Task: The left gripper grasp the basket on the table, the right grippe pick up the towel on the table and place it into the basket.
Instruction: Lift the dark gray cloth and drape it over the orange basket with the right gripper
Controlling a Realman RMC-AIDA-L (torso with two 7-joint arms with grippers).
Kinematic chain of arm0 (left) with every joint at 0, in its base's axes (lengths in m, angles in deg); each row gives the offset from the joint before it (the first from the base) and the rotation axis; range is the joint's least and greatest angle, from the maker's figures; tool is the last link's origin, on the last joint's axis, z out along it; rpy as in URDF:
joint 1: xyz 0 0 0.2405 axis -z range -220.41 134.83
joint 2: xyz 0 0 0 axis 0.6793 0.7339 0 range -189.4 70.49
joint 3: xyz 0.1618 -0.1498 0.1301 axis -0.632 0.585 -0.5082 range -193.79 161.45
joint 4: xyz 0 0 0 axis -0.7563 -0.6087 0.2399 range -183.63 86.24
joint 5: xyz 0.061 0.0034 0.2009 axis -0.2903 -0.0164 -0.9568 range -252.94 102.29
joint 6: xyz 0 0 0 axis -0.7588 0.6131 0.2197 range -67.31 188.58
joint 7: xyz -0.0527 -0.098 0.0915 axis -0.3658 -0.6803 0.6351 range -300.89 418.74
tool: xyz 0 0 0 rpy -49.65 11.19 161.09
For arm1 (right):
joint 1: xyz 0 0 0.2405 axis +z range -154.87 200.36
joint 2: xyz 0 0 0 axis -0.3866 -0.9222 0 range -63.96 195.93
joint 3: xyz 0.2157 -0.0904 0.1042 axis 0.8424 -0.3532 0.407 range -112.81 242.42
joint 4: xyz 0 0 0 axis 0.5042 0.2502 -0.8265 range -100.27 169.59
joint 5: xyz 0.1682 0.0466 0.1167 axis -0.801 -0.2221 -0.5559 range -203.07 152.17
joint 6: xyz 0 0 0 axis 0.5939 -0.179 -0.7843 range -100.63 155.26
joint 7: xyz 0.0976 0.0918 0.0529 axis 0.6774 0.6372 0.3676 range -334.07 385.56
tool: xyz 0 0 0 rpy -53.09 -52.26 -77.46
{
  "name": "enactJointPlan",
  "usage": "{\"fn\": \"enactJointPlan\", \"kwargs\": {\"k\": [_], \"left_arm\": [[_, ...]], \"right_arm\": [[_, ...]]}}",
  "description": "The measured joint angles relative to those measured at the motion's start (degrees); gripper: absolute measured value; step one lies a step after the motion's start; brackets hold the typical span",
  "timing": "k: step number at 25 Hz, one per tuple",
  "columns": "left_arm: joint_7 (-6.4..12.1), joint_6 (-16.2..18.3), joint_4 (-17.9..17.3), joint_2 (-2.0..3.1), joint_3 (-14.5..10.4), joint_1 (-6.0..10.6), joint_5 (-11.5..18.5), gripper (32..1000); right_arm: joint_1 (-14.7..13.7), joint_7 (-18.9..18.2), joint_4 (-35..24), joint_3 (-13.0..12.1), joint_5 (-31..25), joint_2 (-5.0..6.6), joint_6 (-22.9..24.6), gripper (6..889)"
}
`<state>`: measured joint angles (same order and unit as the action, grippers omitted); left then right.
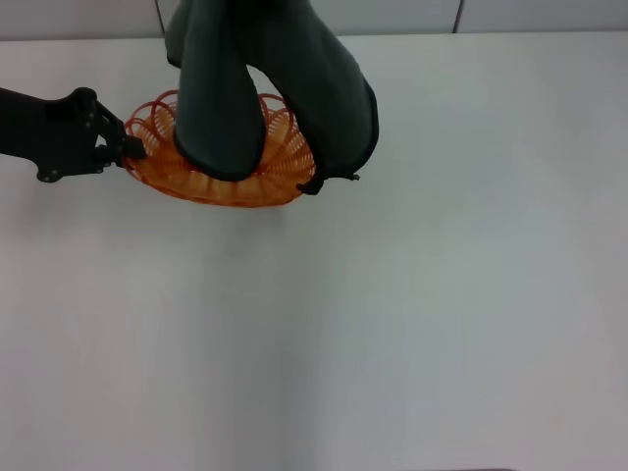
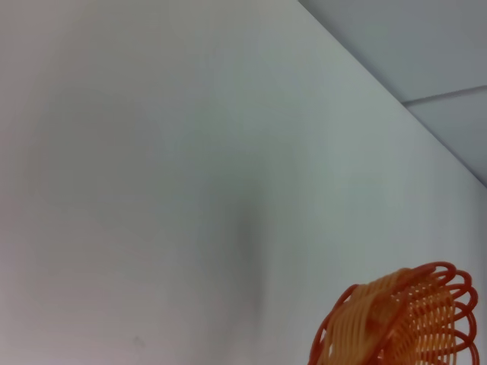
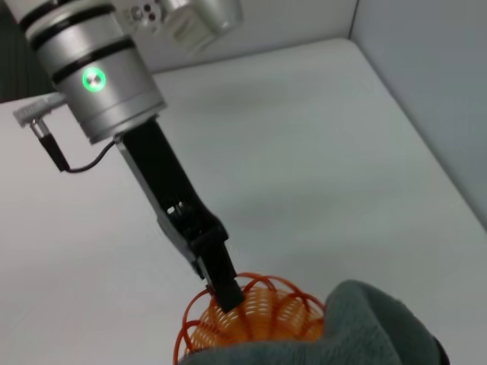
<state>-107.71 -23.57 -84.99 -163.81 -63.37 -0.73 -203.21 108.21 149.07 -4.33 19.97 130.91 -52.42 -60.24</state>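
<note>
The orange wire basket (image 1: 235,186) is held up above the white table (image 1: 442,294) at the far left. My left gripper (image 1: 132,152) is shut on its left rim. The right wrist view shows the same black fingers (image 3: 221,277) clamped on the basket (image 3: 259,319) rim. The dark grey-green towel (image 1: 255,88) hangs down from beyond the head view's top edge. One lobe reaches into the basket and the other drapes over its right rim. The towel (image 3: 358,327) also fills the near corner of the right wrist view. My right gripper does not show. The left wrist view catches only the basket's edge (image 2: 403,319).
Grey wall panels (image 1: 78,15) run along the table's far edge behind the basket. A broad stretch of bare white tabletop lies in front of the basket and to its right.
</note>
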Motion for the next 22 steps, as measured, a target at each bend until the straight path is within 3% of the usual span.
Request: {"fn": "enactJointPlan", "kwargs": {"k": [8, 22], "left_arm": [[0.00, 0.00, -0.01, -0.06, 0.00, 0.28, 0.00, 111], [0.00, 0.01, -0.05, -0.14, 0.00, 0.87, 0.16, 111]], "right_arm": [[-0.26, -0.62, 6.72, -6.72, -4.72, -0.20, 5.55, 68], [-0.04, -0.75, 11.27, -10.33, -4.76, -0.43, 9.12, 95]]}}
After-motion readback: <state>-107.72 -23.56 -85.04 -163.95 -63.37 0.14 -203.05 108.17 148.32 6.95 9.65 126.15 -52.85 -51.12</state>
